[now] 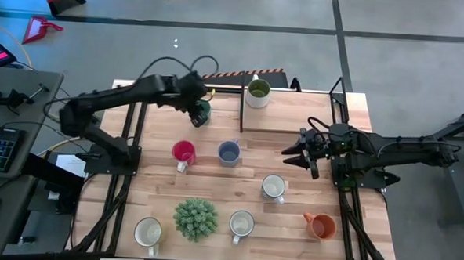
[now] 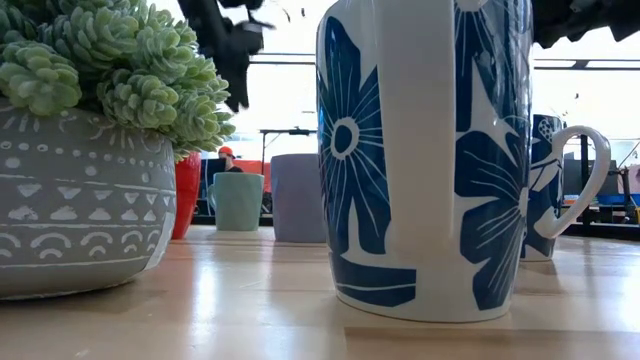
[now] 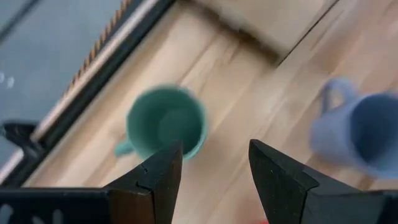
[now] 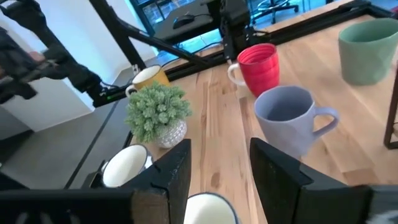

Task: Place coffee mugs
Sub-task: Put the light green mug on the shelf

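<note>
Hovering over the teal mug

Hanging above the small round teal-green ceramic mug (image 1: 203, 111), the left gripper (image 3: 213, 165) has its jaws spread and empty, with nothing between the two dark fingers. That mug stands upright on the wooden counter (image 1: 290, 227), just beyond the jaws and a little to the side of the gap, so my guess is the arm must shift before it can drop over the rim. Its handle sticks out away from the blue-grey ceramic mug (image 1: 229, 152), which sits near the teal one; the shiny red ceramic mug (image 1: 183, 152) stands just beside the blue-grey. The left arm is plainly the nearer to the teal mug. Well apart from it, the right gripper (image 1: 301, 154) waits with jaws parted and nothing held, pointing toward the blue-grey mug.
</note>
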`<act>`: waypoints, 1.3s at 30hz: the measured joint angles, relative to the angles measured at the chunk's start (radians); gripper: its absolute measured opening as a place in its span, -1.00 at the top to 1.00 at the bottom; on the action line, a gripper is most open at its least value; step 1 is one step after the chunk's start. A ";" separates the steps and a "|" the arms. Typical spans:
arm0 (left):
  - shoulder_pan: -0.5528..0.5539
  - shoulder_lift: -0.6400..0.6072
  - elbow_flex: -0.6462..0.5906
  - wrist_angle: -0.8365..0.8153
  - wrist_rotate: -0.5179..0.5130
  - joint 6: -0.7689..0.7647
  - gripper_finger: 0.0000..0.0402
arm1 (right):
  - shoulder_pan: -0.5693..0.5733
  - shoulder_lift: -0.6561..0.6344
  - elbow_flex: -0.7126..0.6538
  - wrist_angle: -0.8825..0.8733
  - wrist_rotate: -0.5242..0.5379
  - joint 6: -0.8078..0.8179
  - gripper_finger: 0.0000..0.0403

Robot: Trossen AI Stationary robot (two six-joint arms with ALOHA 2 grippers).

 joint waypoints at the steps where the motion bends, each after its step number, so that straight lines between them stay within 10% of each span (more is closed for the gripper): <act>1: 0.005 0.028 0.000 -0.012 0.005 0.000 0.13 | 0.000 0.000 0.000 -0.009 -0.004 0.000 0.28; 14: 0.007 0.256 -0.001 0.039 0.064 -0.005 0.13 | 0.000 0.000 0.000 -0.084 -0.012 0.000 0.28; 39: 0.007 0.316 -0.001 0.080 -0.066 -0.080 0.13 | 0.000 0.000 0.000 -0.096 -0.020 0.003 0.28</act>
